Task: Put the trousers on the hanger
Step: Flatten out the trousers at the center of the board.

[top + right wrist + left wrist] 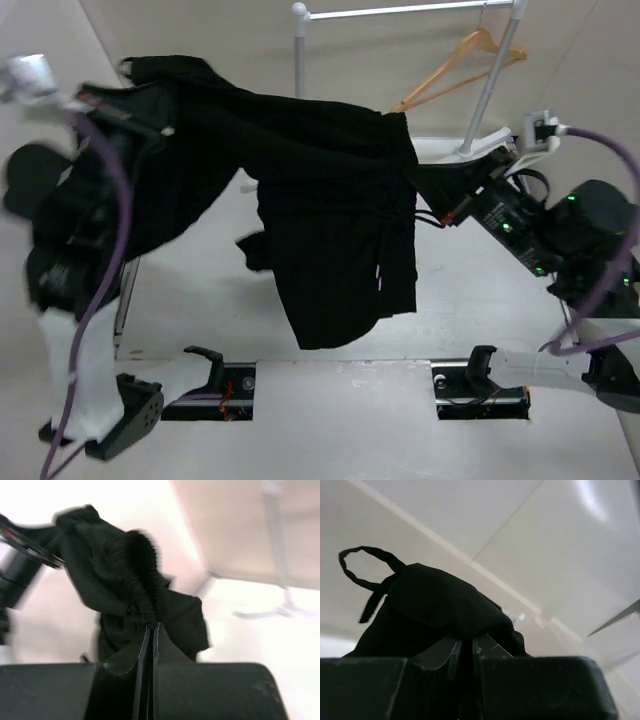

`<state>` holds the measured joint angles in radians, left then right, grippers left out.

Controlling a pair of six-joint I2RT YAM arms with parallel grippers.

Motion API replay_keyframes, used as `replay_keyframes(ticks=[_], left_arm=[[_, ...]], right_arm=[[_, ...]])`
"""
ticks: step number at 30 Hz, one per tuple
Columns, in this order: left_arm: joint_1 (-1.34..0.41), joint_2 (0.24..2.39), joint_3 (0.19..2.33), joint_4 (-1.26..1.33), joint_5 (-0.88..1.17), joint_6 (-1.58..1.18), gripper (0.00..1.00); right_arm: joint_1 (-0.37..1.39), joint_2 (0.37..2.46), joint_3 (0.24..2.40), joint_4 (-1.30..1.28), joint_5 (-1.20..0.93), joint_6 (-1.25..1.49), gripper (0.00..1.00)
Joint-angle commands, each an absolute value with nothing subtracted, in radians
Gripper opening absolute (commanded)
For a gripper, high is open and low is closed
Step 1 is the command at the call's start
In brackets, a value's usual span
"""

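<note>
From above, we see the trousers [320, 200] lifted off the table [200, 290] and stretched between both arms. The left gripper [152, 126] clamps one end and the right gripper [425, 195] pinches the waistband. The hanger [455, 70] is by the rail [400, 10] behind, apart from the cloth. At the left wrist, the fingers [445, 652] close on black fabric, with a cord loop [365, 570] above them. The right wrist view is blurred, and there the fingers [127, 652] press together on the gathered waistband.

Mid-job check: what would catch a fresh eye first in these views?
The black trousers are stretched in mid-air across the middle of the top view. They are pinched at one end by the left hand and at the other by the right hand. Behind them, top right, the wooden hanger hangs bare on the silver rail.
</note>
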<state>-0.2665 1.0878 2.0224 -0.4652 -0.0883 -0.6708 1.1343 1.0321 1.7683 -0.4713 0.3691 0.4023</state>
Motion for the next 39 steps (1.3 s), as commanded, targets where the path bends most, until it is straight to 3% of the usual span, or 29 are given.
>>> replay_keyframes(ticks=[1, 5, 8, 10, 13, 15, 19, 22, 25, 27, 28, 30, 31, 37, 39], left_arm=[[-0.340, 1.321, 1.884, -0.522, -0.074, -0.623, 0.06], [-0.381, 1.480, 1.697, -0.480, -0.041, -0.603, 0.12], [-0.406, 1.688, 1.657, -0.442, -0.055, -0.565, 0.32], [-0.419, 1.805, 1.704, -0.484, -0.084, -0.552, 0.39], [-0.442, 1.780, 1.672, -0.499, -0.178, -0.557, 0.49], [-0.436, 1.692, 1.581, -0.491, -0.219, -0.563, 0.55], [-0.391, 1.446, 1.294, -0.534, -0.273, -0.630, 0.59], [-0.326, 1.213, 1.061, -0.621, -0.316, -0.713, 0.59], [-0.259, 1.056, 0.924, -0.771, -0.310, -0.785, 0.59], [-0.229, 1.005, 0.861, -0.842, -0.301, -0.830, 0.60], [-0.211, 0.990, 0.830, -0.859, -0.301, -0.854, 0.61], [-0.153, 0.980, 0.769, -0.848, -0.279, -0.900, 0.63], [-0.128, 0.986, 0.749, -0.833, -0.256, -0.910, 0.64], [0.013, 1.074, 0.640, -0.643, -0.156, -0.930, 0.62], [0.013, 1.118, 0.638, -0.600, -0.163, -0.928, 0.61]], right_arm=[[0.972, 0.976, 1.630, -0.541, 0.404, 0.481, 0.01], [0.673, 0.898, 1.282, -0.532, 0.290, 0.632, 0.01], [0.419, 0.893, 1.041, -0.464, 0.223, 0.710, 0.00], [0.267, 0.931, 0.938, -0.414, 0.229, 0.733, 0.00], [0.046, 1.059, 0.867, -0.333, 0.235, 0.747, 0.01], [-0.030, 1.147, 0.887, -0.305, 0.242, 0.759, 0.10], [-0.009, 1.241, 0.966, -0.304, 0.275, 0.746, 0.49], [0.085, 1.185, 0.944, -0.310, 0.282, 0.718, 0.60], [0.186, 1.114, 0.879, -0.316, 0.284, 0.718, 0.59], [0.266, 1.091, 0.847, -0.316, 0.269, 0.726, 0.51], [0.304, 1.091, 0.839, -0.318, 0.262, 0.724, 0.44], [0.358, 1.094, 0.830, -0.325, 0.235, 0.724, 0.18], [0.372, 1.095, 0.830, -0.330, 0.227, 0.721, 0.12], [0.288, 1.077, 0.833, -0.353, 0.239, 0.693, 0.17], [0.234, 1.100, 0.850, -0.341, 0.233, 0.686, 0.34]])
